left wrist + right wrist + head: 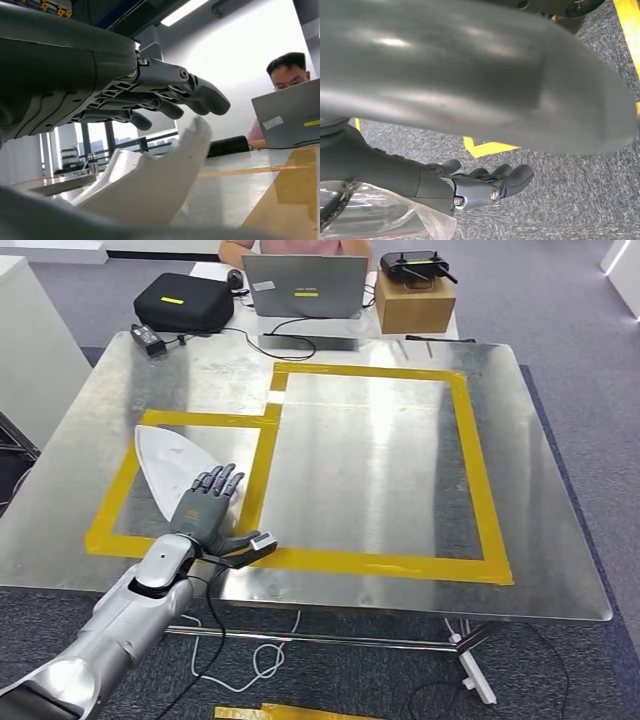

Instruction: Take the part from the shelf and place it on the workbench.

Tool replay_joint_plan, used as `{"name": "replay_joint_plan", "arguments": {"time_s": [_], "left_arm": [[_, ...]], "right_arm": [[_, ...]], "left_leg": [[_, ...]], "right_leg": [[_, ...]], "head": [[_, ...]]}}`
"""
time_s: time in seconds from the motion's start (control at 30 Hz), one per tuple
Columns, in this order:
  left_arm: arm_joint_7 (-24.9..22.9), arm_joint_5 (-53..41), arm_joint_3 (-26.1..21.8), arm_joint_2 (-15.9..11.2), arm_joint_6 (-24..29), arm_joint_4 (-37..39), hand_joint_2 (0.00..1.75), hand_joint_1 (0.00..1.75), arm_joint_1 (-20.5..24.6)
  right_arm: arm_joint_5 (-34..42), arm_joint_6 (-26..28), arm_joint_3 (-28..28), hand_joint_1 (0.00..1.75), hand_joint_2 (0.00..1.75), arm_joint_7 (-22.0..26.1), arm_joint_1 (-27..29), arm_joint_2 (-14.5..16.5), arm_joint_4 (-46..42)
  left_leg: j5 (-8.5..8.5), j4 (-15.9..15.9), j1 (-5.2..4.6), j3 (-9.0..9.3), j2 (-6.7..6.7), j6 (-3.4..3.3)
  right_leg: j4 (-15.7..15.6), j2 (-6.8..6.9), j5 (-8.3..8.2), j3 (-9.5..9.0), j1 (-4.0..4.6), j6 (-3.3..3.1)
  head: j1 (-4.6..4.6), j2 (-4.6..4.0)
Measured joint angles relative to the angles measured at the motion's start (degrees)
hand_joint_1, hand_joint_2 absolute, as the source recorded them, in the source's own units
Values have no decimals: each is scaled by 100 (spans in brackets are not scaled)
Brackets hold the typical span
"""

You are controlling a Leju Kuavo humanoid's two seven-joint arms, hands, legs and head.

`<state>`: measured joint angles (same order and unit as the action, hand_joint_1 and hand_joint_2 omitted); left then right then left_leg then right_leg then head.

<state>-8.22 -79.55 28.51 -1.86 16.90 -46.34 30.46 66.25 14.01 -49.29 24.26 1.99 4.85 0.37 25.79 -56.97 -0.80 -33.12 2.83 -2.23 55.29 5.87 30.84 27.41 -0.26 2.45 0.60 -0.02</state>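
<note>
The white part (pixel 167 462), a flat pointed shell, lies on the metal workbench (pixel 362 470) inside the small yellow-taped box at the near left. My left hand (pixel 207 508) hovers over its near end with fingers stretched out and thumb out to the side, gripping nothing. In the left wrist view the fingers (pixel 170 92) stand a little above the part (pixel 151 185), with a gap between them. My right hand (pixel 486 186) hangs beside my body over the grey carpet, its fingers loosely extended and holding nothing.
Yellow tape (pixel 477 480) outlines a larger box to the right. At the far edge are a laptop (pixel 306 285) with a person (pixel 249 248) behind it, a black case (pixel 183 302), a power adapter (pixel 147 337) and a cardboard box (pixel 415 302). A white cabinet (pixel 34 350) stands left.
</note>
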Motion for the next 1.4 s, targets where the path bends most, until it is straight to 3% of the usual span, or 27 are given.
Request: {"name": "replay_joint_plan", "arguments": {"time_s": [0.07, 0.13, 0.17, 0.2, 0.23, 0.27, 0.3, 0.37, 0.43, 0.5, 0.57, 0.67, 0.7, 0.73, 0.77, 0.83, 0.9, 1.0, 1.07, 1.17, 1.2, 1.23, 1.27, 1.33, 1.4], "left_arm": [[0, -1, -3, 15, 26, 1, 0, 0, 5], [0, -8, -3, 36, 39, 4, 0, 0, 6], [0, -12, -3, 45, 41, 7, 0, 0, -2], [0, -16, -2, 50, 41, 11, 0, 0, -15], [0, -19, 0, 52, 41, 15, 0, 0, -26], [0, -19, 2, 54, 41, 18, 0, 0, -34], [0, -20, 3, 55, 41, 20, 0, 0, -37], [-4, -20, 1, 50, 41, 22, 0, 0, -35], [-11, -22, -2, 43, 41, 22, 0, 0, -35], [-16, -24, -4, 29, 41, 24, 0, 0, -43], [-19, -25, -7, 12, 41, 27, 0, 0, -46], [-21, -25, -6, 4, 38, 32, 0, 0, -53], [-25, -25, -5, 0, 35, 35, 0, 0, -61], [-30, -25, -6, -4, 33, 38, 0, 0, -67], [-37, -25, -8, -8, 31, 40, 0, 0, -71], [-55, -25, -21, -11, 31, 40, 0, 0, -65], [-74, -25, -43, -15, 33, 40, 0, 0, -50], [-86, -25, -56, -16, 34, 39, 0, 0, -44], [-89, -25, -60, -15, 29, 39, 0, 0, -37], [-94, -21, -62, -12, 23, 41, 0, 0, -37], [-94, -20, -62, -11, 21, 42, 0, 0, -47], [-94, -20, -62, -11, 16, 42, 0, 0, -58], [-95, -20, -63, -12, 8, 42, 0, 0, -69], [-98, -20, -67, -16, -8, 42, 0, 0, -84], [-104, -20, -82, -22, -15, 42, 0, 0, -87]], "right_arm": [[-3, 3, -1, 0, 0, -6, 3, -5, 0], [-5, 4, -2, 0, 0, -10, 20, -11, 0], [-5, 4, -2, 0, 0, -14, 29, -14, 0], [-4, 4, -2, 0, 0, -17, 34, -18, 0], [-4, 4, -2, 0, 0, -20, 35, -23, 0], [-4, 5, -2, 0, 0, -22, 34, -29, 0], [-4, 8, -2, 0, 0, -24, 32, -35, 0], [-4, 12, -2, 0, 0, -27, 23, -42, -1], [-4, 13, -2, 0, 0, -30, 18, -46, -1], [-4, 13, -3, 0, 0, -31, 21, -52, -1], [-4, 13, -4, 0, 0, -31, 16, -55, -2], [-5, 14, -4, 0, 0, -32, 13, -58, -1], [-6, 14, -4, 0, 0, -34, 13, -58, -1], [-7, 15, -4, 0, 0, -37, 14, -58, 0], [-8, 15, -4, 0, 0, -39, 13, -58, -1], [-13, 15, -4, 0, 0, -43, 11, -58, -2], [-17, 14, -4, 0, 0, -44, 9, -58, -2], [-20, 13, -5, 0, 0, -45, 9, -58, -2], [-22, 13, -5, 0, 0, -46, 10, -58, -2], [-21, 13, -7, 0, 0, -48, 7, -61, -2], [-21, 13, -7, 0, 0, -48, 4, -62, -2], [-22, 13, -7, 0, 0, -49, 2, -63, -2], [-21, 13, -7, 0, 0, -50, 2, -66, -2], [-20, 13, -7, 0, 0, -52, 1, -70, -2], [-20, 15, -7, 0, 0, -58, -7, -72, -2]], "left_leg": [[-67, 98, 42, 19, -32, -38], [-100, 125, 58, -8, -77, -55], [-111, 123, 59, -30, -104, -51], [-123, 121, 62, -46, -130, -39], [-135, 115, 71, -59, -155, -22], [-144, 101, 87, -69, -176, 0], [-146, 76, 106, -82, -194, 32], [-154, 4, 113, -138, -232, 120], [-195, -51, 97, -200, -264, 207], [-211, -81, 109, -245, -277, 268], [26, -306, 126, -352, -276, 322], [711, -1346, 137, -678, -273, 370], [824, -1612, 136, -723, -274, 365], [829, -1684, 133, -678, -274, 346], [738, -1536, 128, -531, -274, 315], [476, -776, 97, -24, -275, 209], [358, -136, 59, 354, -276, 126], [289, 53, 44, 395, -272, 94], [175, 112, 65, 326, -250, 37], [2, 130, 61, 116, -236, -23], [-53, 125, 56, 39, -236, -19], [-108, 120, 54, -36, -236, -11], [-161, 112, 54, -108, -236, 3], [-252, 84, 57, -236, -237, 44], [-330, 32, 43, -336, -238, 99]], "right_leg": [[289, -249, 238, 136, -12, 24], [1018, -510, 638, 478, -42, 50], [1388, -555, 775, 652, -53, 69], [1608, -571, 805, 760, -65, 89], [1612, -575, 712, 769, -80, 110], [1374, -574, 509, 662, -103, 135], [977, -575, 280, 478, -135, 168], [324, -606, 21, 134, -157, 193], [181, -640, 20, 68, -142, 130], [202, -636, -7, 143, -145, 28], [212, -616, -70, 222, -147, -84], [220, -584, -175, 368, -110, -209], [226, -579, -209, 418, -91, -225], [231, -578, -241, 465, -72, -234], [235, -577, -272, 505, -52, -239], [238, -576, -329, 562, -17, -237], [236, -568, -392, 602, 2, -198], [228, -557, -471, 643, -9, -98], [391, -567, -271, 754, -13, -44], [1344, -579, 447, 1082, -28, 8], [1647, -578, 567, 1147, -32, 24], [1796, -578, 560, 1137, -33, 37], [1733, -577, 436, 1023, -36, 46], [1071, -578, 114, 534, -47, 51], [308, -591, 51, 30, -46, 26]], "head": [[-16, 1], [-31, 1], [-34, 1], [-33, 1], [-33, 1], [-33, 1], [-34, 0], [-52, 0], [-58, 1], [-51, 2], [-31, 1], [-4, 0], [-4, 1], [-3, 1], [-4, 1], [-6, 2], [-10, 2], [-10, 2], [-18, 1], [-38, 1], [-38, 2], [-39, 2], [-41, 2], [-42, 1], [-40, 1]]}}
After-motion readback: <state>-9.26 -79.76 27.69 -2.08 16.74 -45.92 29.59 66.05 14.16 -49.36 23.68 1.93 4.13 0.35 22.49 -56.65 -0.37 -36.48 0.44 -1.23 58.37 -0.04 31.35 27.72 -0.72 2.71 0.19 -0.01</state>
